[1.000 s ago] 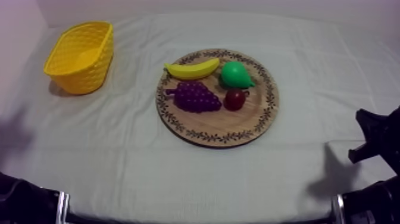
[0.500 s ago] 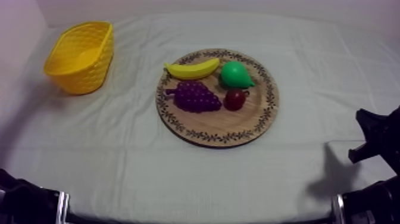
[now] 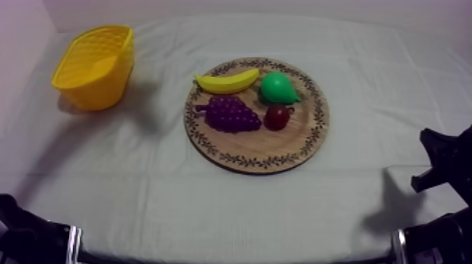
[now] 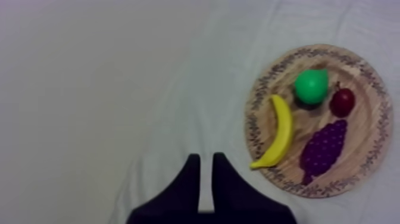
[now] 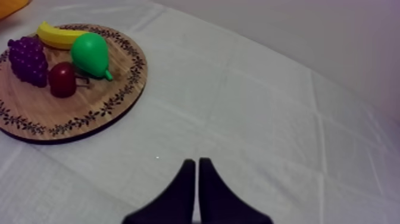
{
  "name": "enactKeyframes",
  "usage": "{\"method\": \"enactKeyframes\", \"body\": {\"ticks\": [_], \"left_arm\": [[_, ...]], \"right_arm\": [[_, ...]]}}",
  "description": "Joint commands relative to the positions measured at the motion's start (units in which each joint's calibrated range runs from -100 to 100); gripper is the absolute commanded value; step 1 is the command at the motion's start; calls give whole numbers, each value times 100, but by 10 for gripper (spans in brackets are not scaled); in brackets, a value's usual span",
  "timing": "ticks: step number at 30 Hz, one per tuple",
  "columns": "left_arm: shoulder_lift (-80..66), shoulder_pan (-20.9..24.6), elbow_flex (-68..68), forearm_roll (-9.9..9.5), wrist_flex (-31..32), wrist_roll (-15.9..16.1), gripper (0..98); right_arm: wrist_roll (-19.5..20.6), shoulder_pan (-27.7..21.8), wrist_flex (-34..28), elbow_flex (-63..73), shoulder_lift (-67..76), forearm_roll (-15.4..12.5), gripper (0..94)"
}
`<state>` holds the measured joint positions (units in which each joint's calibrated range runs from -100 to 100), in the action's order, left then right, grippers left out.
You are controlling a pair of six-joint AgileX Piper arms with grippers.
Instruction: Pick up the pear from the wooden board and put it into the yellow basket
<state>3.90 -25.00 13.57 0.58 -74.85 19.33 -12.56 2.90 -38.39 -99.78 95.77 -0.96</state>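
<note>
The pear (image 3: 278, 87) lies on the round wooden board (image 3: 274, 151) at its far right part, just beside the banana (image 3: 226, 81) and the small red fruit (image 3: 278, 117), with the bunch of grapes (image 3: 228, 114) to their left. The yellow basket (image 3: 95, 67) stands at the far left of the surface (image 3: 140, 182), well apart from the board. The left pincer (image 4: 206, 158) hangs high over bare cloth on the banana's side of the board, looking steeply down, its fingers released with a slim gap and nothing between them. The right pincer (image 5: 197, 161) sits low over the cloth to the right of the board, clenched on nothing, its fingers together as a narrow wedge.
</note>
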Motion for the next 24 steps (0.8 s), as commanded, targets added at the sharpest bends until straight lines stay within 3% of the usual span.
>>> {"method": "enactKeyframes", "body": {"ticks": [1,8,12,16,24], "left_arm": [[310,-280,49,-35,-7,8,153],[1140,-589,532,31,-193,31,368],[1621,-642,963,145,-510,101,575],[2020,-742,1193,106,-576,94,739],[2767,-892,1434,104,-563,38,855]], "right_arm": [[3,1,0,0,-2,1,3],[3,1,0,0,-2,1,3],[3,1,0,0,-2,1,3],[-1,1,0,0,-2,1,3],[-2,1,0,0,-2,1,3]]}}
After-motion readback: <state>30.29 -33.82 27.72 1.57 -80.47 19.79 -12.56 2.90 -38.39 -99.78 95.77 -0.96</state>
